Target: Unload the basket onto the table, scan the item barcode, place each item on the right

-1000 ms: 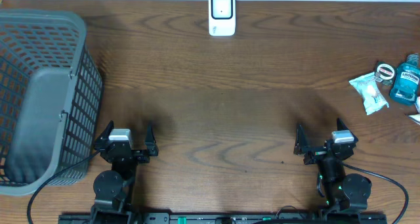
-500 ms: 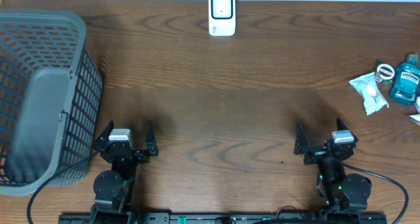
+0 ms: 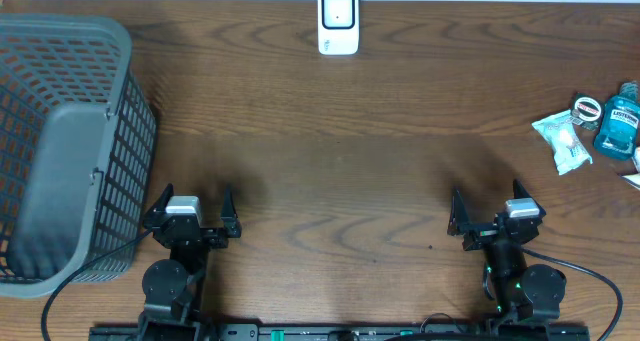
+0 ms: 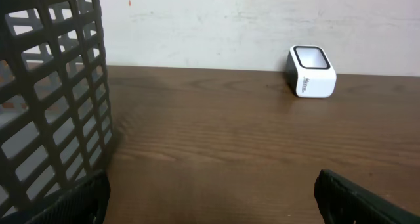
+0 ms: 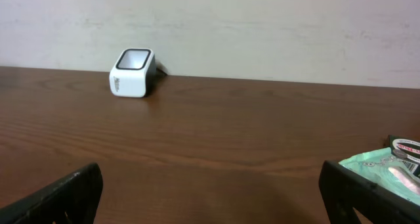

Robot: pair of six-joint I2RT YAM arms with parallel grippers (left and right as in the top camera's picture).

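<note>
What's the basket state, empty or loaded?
Empty. The overhead view shows the basket with a bare gray floor and nothing inside.

the grey basket [image 3: 60, 141] is running off the left edge of the overhead frame. at the far right, a white item [image 3: 633, 179] is showing only a sliver, and the print on the blue bottle [image 3: 618, 126] is coming out too small to read. in the right wrist view, the lower right corner is cutting off the green packet [image 5: 377, 161].

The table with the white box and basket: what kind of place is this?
Probably a mock shop checkout in a lab. A white barcode scanner stands at the far edge of the table, a grey basket sits at the left, and packaged goods, a blue bottle among them, lie at the right.
</note>
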